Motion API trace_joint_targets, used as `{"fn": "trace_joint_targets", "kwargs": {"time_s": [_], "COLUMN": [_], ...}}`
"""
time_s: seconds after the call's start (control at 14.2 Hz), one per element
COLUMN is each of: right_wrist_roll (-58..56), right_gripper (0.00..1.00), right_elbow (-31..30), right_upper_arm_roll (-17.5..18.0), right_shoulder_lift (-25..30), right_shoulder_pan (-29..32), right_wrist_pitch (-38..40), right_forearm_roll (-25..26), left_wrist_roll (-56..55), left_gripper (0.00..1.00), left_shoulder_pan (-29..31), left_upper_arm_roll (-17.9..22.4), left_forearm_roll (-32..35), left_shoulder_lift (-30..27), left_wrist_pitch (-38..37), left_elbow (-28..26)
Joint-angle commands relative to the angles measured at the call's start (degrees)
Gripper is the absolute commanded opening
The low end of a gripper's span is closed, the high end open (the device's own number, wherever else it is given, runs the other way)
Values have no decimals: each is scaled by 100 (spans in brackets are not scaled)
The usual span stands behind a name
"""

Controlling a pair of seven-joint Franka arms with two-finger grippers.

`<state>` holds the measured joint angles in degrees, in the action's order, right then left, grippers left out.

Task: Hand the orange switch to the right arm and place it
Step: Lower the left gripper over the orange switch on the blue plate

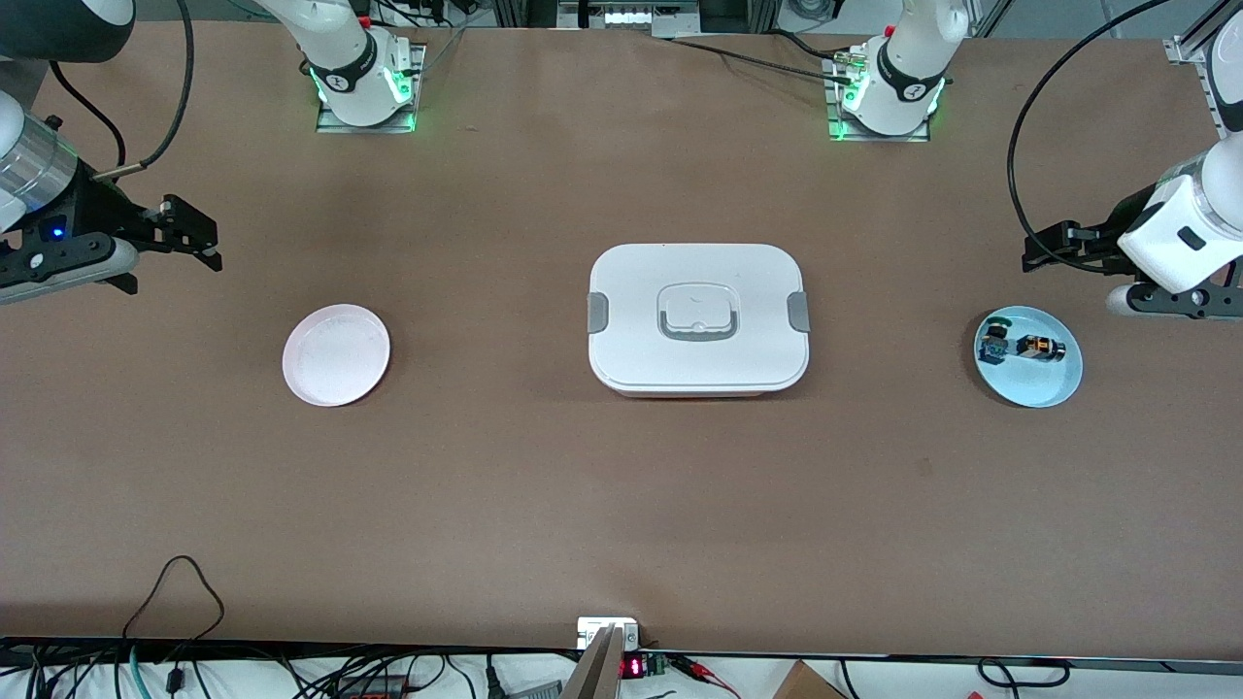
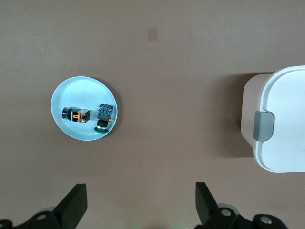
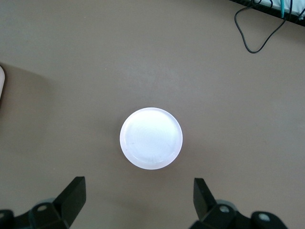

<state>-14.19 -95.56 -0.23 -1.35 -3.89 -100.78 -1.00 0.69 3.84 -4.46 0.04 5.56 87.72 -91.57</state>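
You have two plates, blue (image 1: 1031,383) and pink (image 1: 335,354), one box (image 1: 697,317), two switches: orange switch (image 1: 1041,348) and a green-topped one (image 1: 992,340). Left hand (image 1: 1037,254) and right hand (image 1: 199,238) both hover with fingers apart, empty.

Nothing here carries readable text (the red display (image 1: 632,667) digits stay illegible).

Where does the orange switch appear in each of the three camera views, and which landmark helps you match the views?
Front view: the orange switch lies on the light blue plate at the left arm's end of the table, beside a green-and-blue-topped component.
Left wrist view: the switch lies on the same plate.
Right wrist view: not in it; the white plate shows.
Shared landmark: the white lidded box, whose edge shows in the left wrist view.
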Motion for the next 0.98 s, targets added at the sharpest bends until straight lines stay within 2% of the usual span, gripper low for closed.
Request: {"fn": "trace_joint_targets", "kwargs": {"time_s": [0.0, 0.28, 0.49, 0.7, 0.91], "right_wrist_roll": [30, 30, 39, 39, 48], "right_gripper": [100, 100, 100, 100, 100], "right_elbow": [38, 38, 38, 38, 38], "right_upper_arm_roll": [23, 23, 23, 23, 23], "right_shoulder_lift": [-6, 3, 3, 3, 3], "right_shoulder_pan": [3, 3, -6, -6, -15], "right_wrist_pitch": [50, 50, 58, 50, 41], "right_forearm_roll": [65, 65, 65, 65, 65], "left_wrist_roll": [80, 133, 693, 1440, 1881], "left_gripper": [100, 100, 100, 100, 100], "left_shoulder_pan": [-6, 30, 99, 327, 653], "left_upper_arm_roll": [7, 15, 77, 77, 77], "left_forearm_roll": [66, 136, 206, 584, 584], "left_shoulder_lift": [24, 296, 489, 533, 525], "left_wrist_pitch": [-132, -88, 69, 884, 1903], "left_elbow": [78, 78, 17, -316, -1035]}}
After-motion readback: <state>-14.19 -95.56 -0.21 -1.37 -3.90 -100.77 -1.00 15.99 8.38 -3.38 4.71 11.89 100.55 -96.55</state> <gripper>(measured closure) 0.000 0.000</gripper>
